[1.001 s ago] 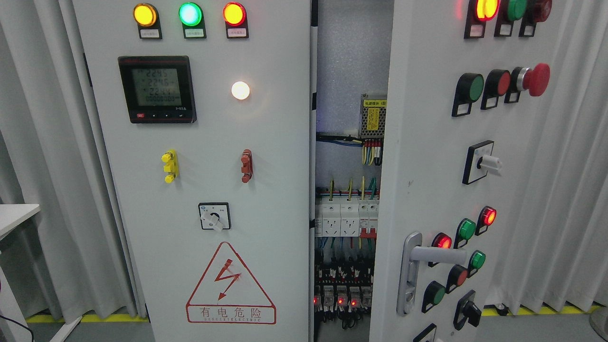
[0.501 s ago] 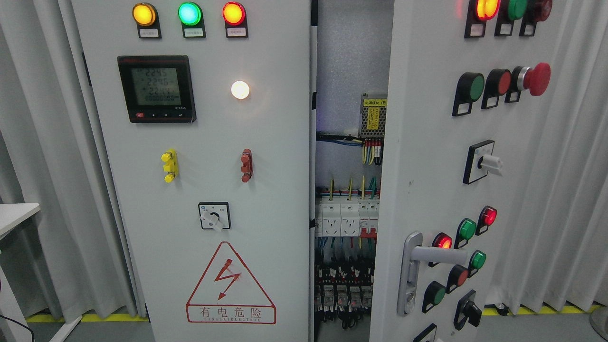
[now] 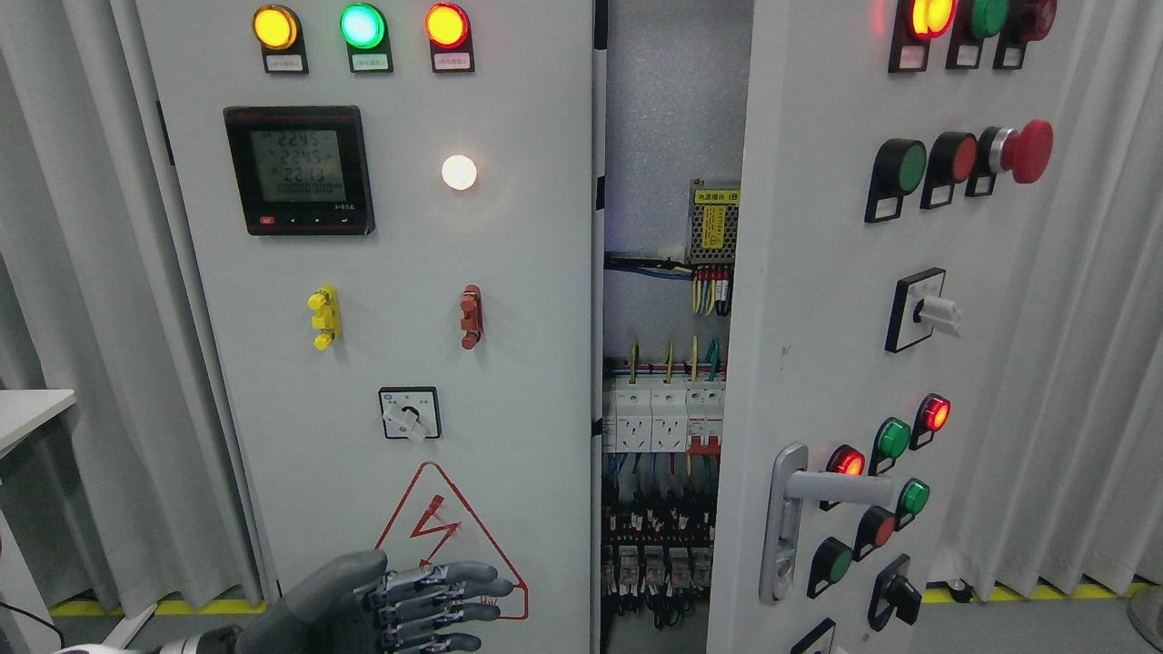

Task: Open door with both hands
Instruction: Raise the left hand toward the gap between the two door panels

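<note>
A grey electrical cabinet fills the view. Its right door (image 3: 818,300) stands partly open, swung toward me, with a silver lever handle (image 3: 822,490) low on its left edge. The left door (image 3: 509,300) is closed, carrying a meter and indicator lamps. Between the two doors a gap shows breakers and wiring (image 3: 663,427). My left hand (image 3: 427,604) comes up from the bottom left, fingers stretched out flat and pointing right, in front of the warning triangle (image 3: 445,536) on the left door. It holds nothing. The right hand is out of view.
Grey curtains hang at both sides (image 3: 91,318). A white table corner (image 3: 27,409) juts in at the left edge. Yellow floor tape (image 3: 1027,595) runs along the base. Push buttons and a red mushroom button (image 3: 1022,150) stick out from the right door.
My left hand has risen into view at the bottom left, in front of the left door. The doors have not moved.
</note>
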